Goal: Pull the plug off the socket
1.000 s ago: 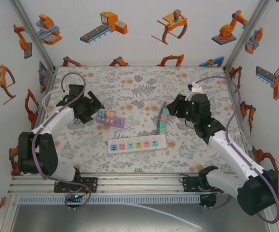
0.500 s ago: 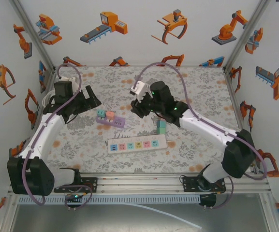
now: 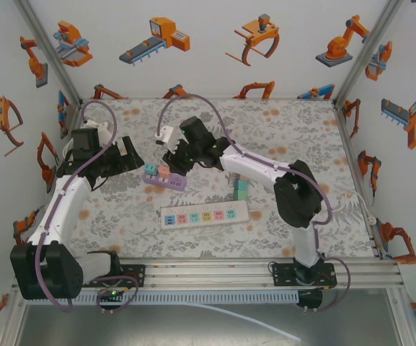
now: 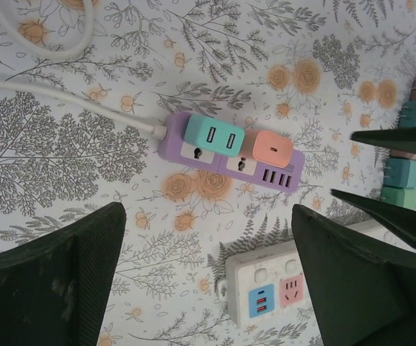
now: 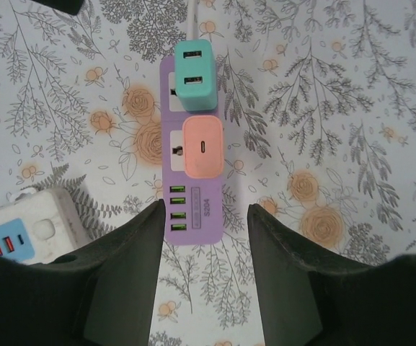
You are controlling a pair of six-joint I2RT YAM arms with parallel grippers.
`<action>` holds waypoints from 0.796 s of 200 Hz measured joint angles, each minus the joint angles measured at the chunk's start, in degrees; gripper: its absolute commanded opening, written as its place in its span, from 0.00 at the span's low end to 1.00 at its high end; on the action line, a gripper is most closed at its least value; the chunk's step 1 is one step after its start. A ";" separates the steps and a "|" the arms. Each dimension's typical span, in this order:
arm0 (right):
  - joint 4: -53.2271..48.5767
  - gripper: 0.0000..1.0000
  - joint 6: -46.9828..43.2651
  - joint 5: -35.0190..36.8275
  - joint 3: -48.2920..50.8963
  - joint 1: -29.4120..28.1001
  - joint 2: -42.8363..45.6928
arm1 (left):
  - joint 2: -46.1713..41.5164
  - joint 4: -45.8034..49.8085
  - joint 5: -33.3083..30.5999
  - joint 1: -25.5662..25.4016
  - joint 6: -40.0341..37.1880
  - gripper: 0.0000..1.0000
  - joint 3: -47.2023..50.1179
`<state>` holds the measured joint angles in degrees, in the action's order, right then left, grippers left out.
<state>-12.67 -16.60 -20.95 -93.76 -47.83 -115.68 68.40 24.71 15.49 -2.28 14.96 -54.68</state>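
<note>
On the flowered table (image 3: 301,144) the right arm stretches far across to the left half, so the right gripper (image 3: 173,162) hangs just above the purple socket strip (image 3: 166,179), while the left gripper (image 3: 125,155) sits off to the strip's left, near but apart from it. The right arm is clearly the nearer. In the right wrist view the purple socket strip (image 5: 193,216) runs lengthwise straight away from the wrist, and the right gripper (image 5: 206,209) has its fingers part open, one on each side of the strip's width and holding nothing. The pink plug (image 5: 203,148) sits seated in the strip just ahead of the fingertips, and the teal plug (image 5: 195,74) lies beyond it at the far, corded end. By my reading the pink plug is the likelier target, needing a short advance along the strip's axis before closing. The left gripper (image 4: 208,231) is spread and also empty, and sees the strip lying crosswise ahead of it, well short of contact.
</note>
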 measured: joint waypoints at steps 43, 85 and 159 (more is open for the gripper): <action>-1.18 0.48 -0.04 -0.92 -5.55 -0.46 -7.17 | 1.31 -0.09 1.31 1.51 0.24 0.89 0.17; -1.81 0.46 -0.17 -1.95 -8.79 -1.11 -11.30 | 3.98 -0.28 -0.17 2.23 2.82 0.88 0.92; -2.12 0.20 -1.03 -3.21 -12.28 -1.18 -14.73 | 8.59 -3.06 -2.54 2.03 8.35 0.79 3.48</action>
<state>-14.79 -17.63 -24.16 -106.04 -49.01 -130.41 76.99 21.65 12.95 -0.25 23.31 -51.20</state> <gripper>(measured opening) 0.334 0.808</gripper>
